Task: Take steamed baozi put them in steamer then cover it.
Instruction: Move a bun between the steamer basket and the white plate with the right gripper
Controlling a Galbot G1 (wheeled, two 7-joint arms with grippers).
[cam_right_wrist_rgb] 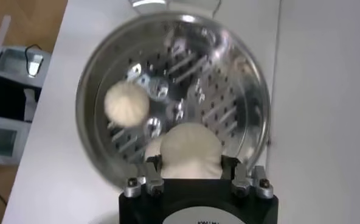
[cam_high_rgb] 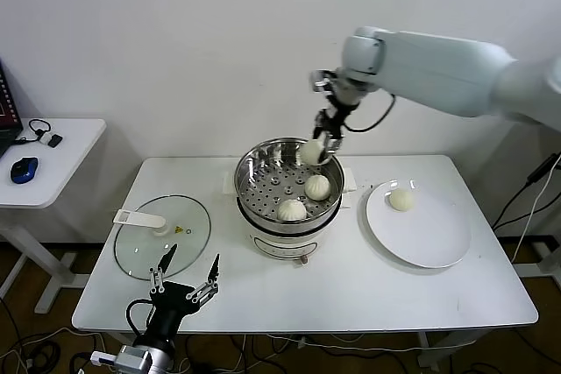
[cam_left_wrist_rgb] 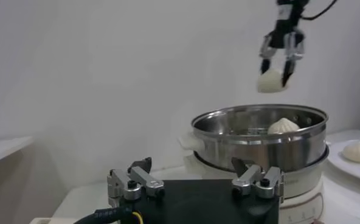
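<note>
My right gripper [cam_high_rgb: 323,151] is shut on a white baozi [cam_high_rgb: 312,152] and holds it just above the far rim of the steamer [cam_high_rgb: 250,212]. The right wrist view shows this baozi [cam_right_wrist_rgb: 189,149] clamped between the fingers over the perforated tray. Two baozi [cam_high_rgb: 317,187] [cam_high_rgb: 292,209] lie inside the steamer. One more baozi [cam_high_rgb: 401,200] rests on the white plate [cam_high_rgb: 429,234] at the right. The glass cover [cam_high_rgb: 162,236] lies flat on the table left of the steamer. My left gripper [cam_high_rgb: 186,273] waits open and empty at the front left edge.
A small side table [cam_high_rgb: 53,155] with a blue mouse [cam_high_rgb: 24,169] stands to the far left. The white wall runs close behind the steamer. Cables hang at the right past the table's edge.
</note>
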